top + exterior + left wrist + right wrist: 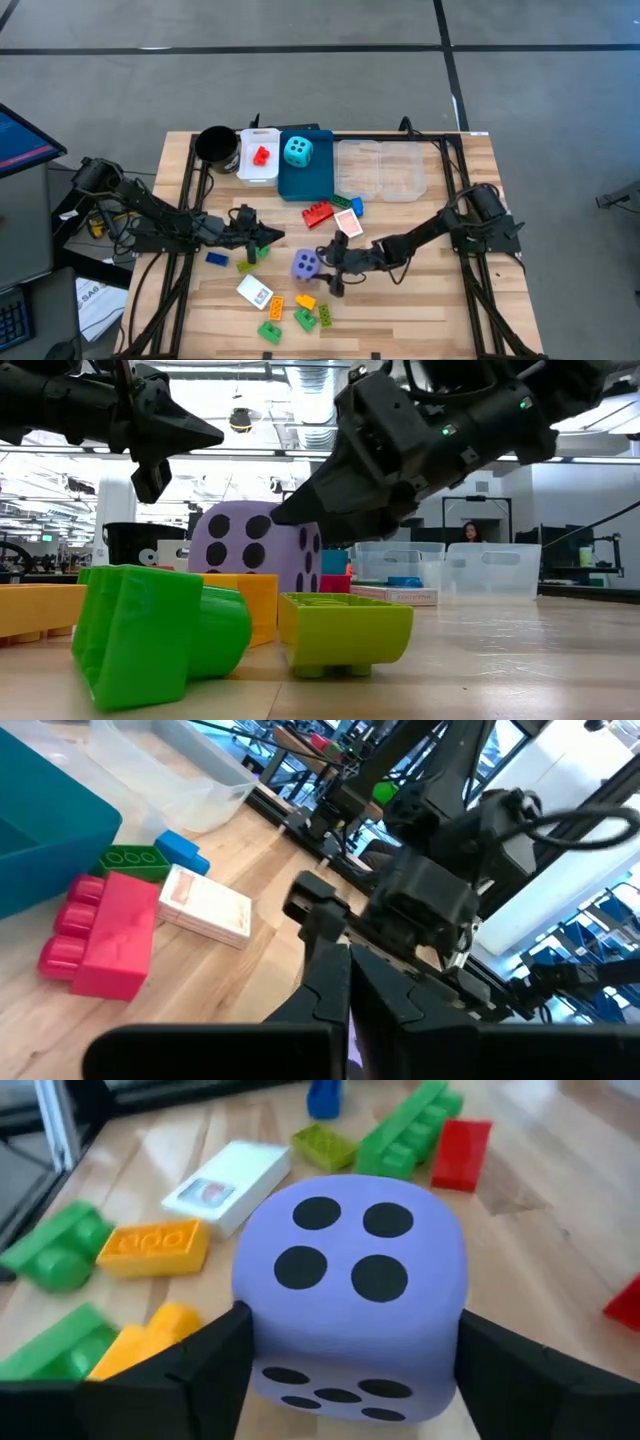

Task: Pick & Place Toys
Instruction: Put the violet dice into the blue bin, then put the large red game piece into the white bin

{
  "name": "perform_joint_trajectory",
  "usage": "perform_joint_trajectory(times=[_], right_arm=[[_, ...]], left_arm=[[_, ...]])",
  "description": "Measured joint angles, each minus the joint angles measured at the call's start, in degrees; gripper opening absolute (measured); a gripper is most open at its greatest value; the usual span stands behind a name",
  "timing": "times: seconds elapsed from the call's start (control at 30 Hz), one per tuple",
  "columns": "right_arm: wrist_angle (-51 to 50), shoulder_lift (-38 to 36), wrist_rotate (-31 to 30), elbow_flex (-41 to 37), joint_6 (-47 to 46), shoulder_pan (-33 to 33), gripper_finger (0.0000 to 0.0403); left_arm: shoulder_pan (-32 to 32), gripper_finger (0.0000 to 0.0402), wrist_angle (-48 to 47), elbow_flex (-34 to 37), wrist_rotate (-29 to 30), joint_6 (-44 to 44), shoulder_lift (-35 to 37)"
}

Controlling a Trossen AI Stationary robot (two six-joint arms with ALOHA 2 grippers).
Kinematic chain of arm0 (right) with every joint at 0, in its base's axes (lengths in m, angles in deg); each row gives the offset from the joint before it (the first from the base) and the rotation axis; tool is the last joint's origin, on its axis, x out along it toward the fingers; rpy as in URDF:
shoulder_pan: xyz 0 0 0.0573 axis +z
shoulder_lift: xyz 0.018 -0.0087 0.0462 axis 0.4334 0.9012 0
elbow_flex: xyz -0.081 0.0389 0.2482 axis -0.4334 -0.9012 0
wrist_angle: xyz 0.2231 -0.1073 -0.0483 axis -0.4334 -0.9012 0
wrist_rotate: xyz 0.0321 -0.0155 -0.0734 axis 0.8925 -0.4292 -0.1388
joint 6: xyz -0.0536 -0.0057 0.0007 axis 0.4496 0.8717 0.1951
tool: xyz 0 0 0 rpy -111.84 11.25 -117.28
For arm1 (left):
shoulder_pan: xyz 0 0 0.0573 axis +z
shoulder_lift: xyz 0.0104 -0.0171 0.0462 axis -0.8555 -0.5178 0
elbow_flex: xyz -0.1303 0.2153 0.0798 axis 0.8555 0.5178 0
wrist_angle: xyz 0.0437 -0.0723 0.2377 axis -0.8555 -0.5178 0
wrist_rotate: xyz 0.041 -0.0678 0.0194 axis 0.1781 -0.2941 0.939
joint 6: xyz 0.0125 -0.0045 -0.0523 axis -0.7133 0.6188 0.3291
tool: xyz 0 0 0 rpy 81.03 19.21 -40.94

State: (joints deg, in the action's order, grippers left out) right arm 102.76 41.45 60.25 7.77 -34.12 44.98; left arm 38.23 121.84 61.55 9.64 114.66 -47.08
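A purple foam die (305, 264) with black dots sits between the fingers of my right gripper (322, 268), which reaches in from the table's right and is closing on it. My left gripper (268, 237) hangs shut and empty just left of the die, above green bricks (258, 250). Loose toys lie on the wood near the front: a white card (254, 292), yellow and green bricks (270, 330) and a blue brick (217, 259). A red brick (318, 213) and a pink card (348, 222) lie farther back. A cyan die (297, 151) rests in the blue tray (312, 182). My right gripper is closing on the purple die at two opposite side faces (262, 1350), one finger (215, 1365) on each side. The fingers slant down from the table's right. The four-dot face points up. The die's underside is hidden, so whether it is off the table cannot be told.
Along the far edge stand a black round cup (215, 145), a white tray (255, 172) with a red brick (261, 155), the blue tray and clear trays (385, 170). Bare wood lies at the table's front right.
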Motion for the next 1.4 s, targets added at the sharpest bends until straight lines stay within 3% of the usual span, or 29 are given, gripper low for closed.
perform_joint_trajectory(times=[0.17,0.37,0.6,0.7,0.77,0.87,1.03,1.13,1.27,1.4], right_arm=[[7.96,-0.23,0.20,0.04,2.20,-0.71,0.0279],[10.12,-4.53,-1.89,0.02,4.17,-0.97,0.0278],[8.74,-11.45,-20.15,0.04,10.31,-0.87,0.0276],[8.34,-13.55,-30.15,0.13,13.11,-4.07,0.0273],[8.20,-13.96,-33.37,0.13,14.29,-7.34,0.0268],[7.53,-13.80,-30.25,0.11,13.11,-13.41,0.0253],[7.43,-10.04,-15.36,0.09,3.85,-24.87,0.0218],[8.52,-7.90,-6.23,0.09,-3.29,-27.60,0.0200],[10.96,-5.95,-5.00,0.92,-4.16,-26.14,0.0184],[13.71,-7.21,-8.35,2.05,2.70,-20.58,0.0172]], left_arm=[[0.00,0.0000,0.00,0.00,0.00,-0.26,0.00],[0.00,0.0000,0.00,0.00,-0.19,-0.21,0.00],[-0.20,0.0000,0.15,0.02,-6.01,0.22,0.04],[-0.24,0.0000,0.52,0.02,-8.05,0.24,0.71],[-0.24,0.0000,0.44,0.02,-8.52,0.17,1.34],[-0.39,0.0000,0.58,0.02,-8.94,-0.13,2.84],[-0.39,0.0000,0.43,0.02,-14.23,-0.87,5.06],[-0.39,0.0000,0.33,0.02,-19.19,-1.79,6.14],[-0.39,0.0000,0.37,0.02,-23.62,-3.29,7.19],[-0.39,0.0000,0.45,0.02,-24.92,-6.31,7.74]])
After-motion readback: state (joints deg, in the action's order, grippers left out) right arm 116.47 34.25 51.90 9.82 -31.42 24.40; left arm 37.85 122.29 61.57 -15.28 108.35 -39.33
